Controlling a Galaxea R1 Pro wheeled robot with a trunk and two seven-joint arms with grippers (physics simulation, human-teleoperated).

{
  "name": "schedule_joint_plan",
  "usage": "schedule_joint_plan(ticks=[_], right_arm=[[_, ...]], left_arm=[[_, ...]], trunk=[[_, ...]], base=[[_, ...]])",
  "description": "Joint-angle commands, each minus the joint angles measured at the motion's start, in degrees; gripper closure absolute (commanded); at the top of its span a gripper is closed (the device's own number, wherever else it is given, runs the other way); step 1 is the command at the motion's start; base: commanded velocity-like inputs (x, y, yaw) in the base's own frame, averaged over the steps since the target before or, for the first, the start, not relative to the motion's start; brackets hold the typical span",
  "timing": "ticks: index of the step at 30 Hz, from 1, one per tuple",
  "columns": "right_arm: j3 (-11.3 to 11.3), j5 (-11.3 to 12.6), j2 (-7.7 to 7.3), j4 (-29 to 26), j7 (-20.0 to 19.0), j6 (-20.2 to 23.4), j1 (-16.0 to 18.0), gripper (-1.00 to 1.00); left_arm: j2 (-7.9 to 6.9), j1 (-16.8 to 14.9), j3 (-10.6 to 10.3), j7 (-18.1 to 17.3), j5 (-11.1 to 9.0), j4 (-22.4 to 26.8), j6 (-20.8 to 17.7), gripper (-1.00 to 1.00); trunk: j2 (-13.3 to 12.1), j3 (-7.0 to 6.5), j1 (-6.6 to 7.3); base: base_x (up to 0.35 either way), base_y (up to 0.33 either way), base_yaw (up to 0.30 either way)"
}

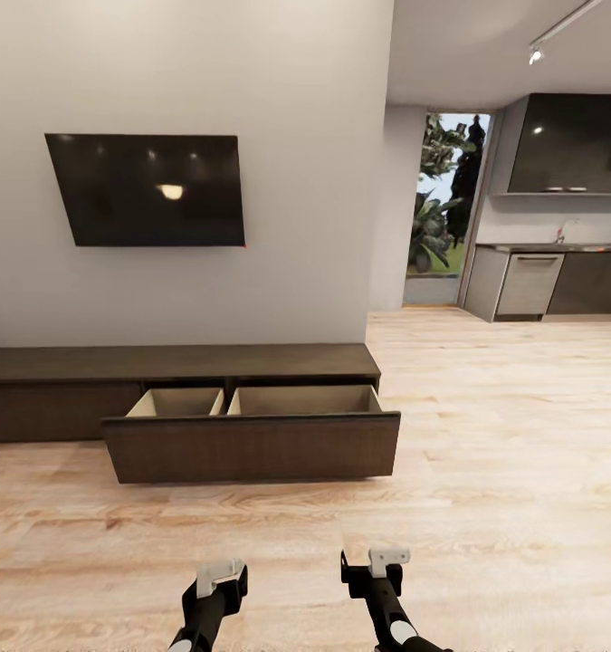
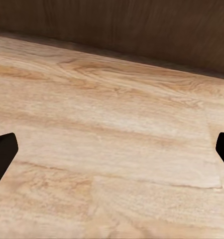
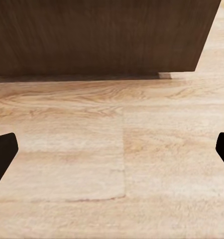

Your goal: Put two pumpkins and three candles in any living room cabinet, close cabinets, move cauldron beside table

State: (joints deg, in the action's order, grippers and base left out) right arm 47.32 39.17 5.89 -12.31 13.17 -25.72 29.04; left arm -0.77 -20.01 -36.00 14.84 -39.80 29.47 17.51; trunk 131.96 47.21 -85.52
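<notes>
The long, low dark-brown cabinet (image 1: 178, 362) stands against the white wall ahead. Its wide right drawer (image 1: 251, 448) is pulled out over the floor. The two pale compartments inside (image 1: 303, 399) look bare as far as I can see in. My left gripper (image 1: 219, 572) and right gripper (image 1: 377, 561) hang low over the wooden floor, a short way in front of the drawer. Both are open with nothing between the fingers. The left wrist view has dark fingertips (image 2: 2, 154) far apart over floorboards; the right wrist view has the drawer front (image 3: 102, 37) close ahead. Pumpkins, candles, cauldron and table are out of view.
A black TV (image 1: 147, 188) hangs on the wall above the cabinet. Light wooden floor (image 1: 504, 453) stretches right toward a kitchen with dark cupboards (image 1: 572, 145) and a dishwasher (image 1: 529, 285). A glass door with plants (image 1: 445, 199) is at the back.
</notes>
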Motion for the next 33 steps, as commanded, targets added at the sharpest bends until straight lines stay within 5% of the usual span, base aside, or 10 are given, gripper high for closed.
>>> schedule_joint_plan(ticks=[1,23,33], right_arm=[[0.5,0.2,0.00,0.0,0.4,-0.2,0.1,-1.00],[0.5,0.2,0.00,0.1,0.4,-0.6,0.1,-1.00],[0.5,0.4,0.00,0.1,0.4,-0.5,0.1,-1.00]], left_arm=[[-0.08,0.0,-0.5,0.5,-0.3,0.1,0.3,-1.00],[-0.02,0.1,-0.6,0.3,0.2,0.1,0.3,-1.00],[-0.09,0.1,-0.8,0.4,0.2,0.6,0.3,-1.00]], trunk=[[0.4,0.24,-0.21],[9.3,4.19,-5.05],[9.3,4.19,-5.05]], base=[[0.000,0.000,0.000],[0.000,0.000,0.000],[0.031,0.000,0.000]])
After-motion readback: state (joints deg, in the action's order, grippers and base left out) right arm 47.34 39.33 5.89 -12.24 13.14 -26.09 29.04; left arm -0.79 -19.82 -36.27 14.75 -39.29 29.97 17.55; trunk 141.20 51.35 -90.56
